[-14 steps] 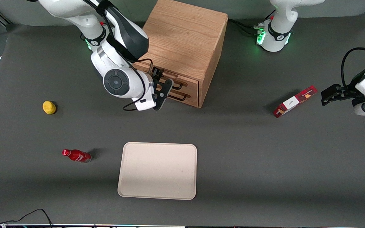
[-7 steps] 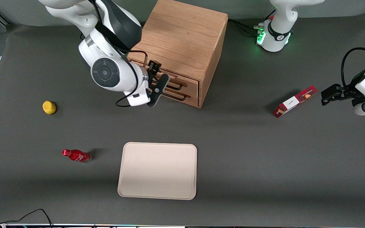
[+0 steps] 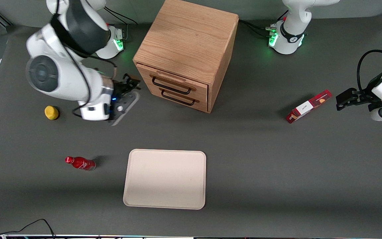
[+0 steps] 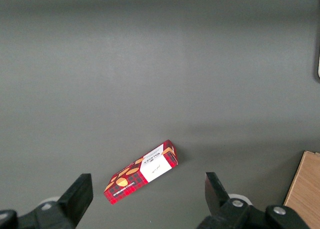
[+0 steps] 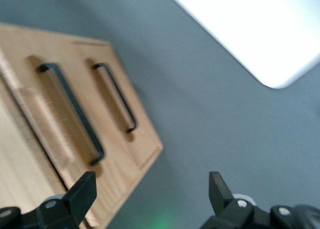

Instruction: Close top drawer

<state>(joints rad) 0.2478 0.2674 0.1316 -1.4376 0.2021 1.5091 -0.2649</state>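
The top drawer (image 3: 172,81) is seen pushed in, its front flush with the front of the wooden cabinet (image 3: 191,43), just above the lower drawer (image 3: 180,96); both black handles (image 5: 75,111) are free of any grip. The gripper (image 3: 124,96) is held over the tabletop (image 3: 260,159) beside the cabinet, toward the working arm's end, apart from the drawer fronts. Its fingers (image 5: 85,189) are spread and released, with nothing between them. A lemon (image 3: 51,112) is found near the gripper, still closer to the working arm's end. A red bottle (image 3: 80,163) and a beige tray (image 3: 165,179) lie nearer the front camera. A red box (image 3: 308,106) lies toward the parked arm's end.
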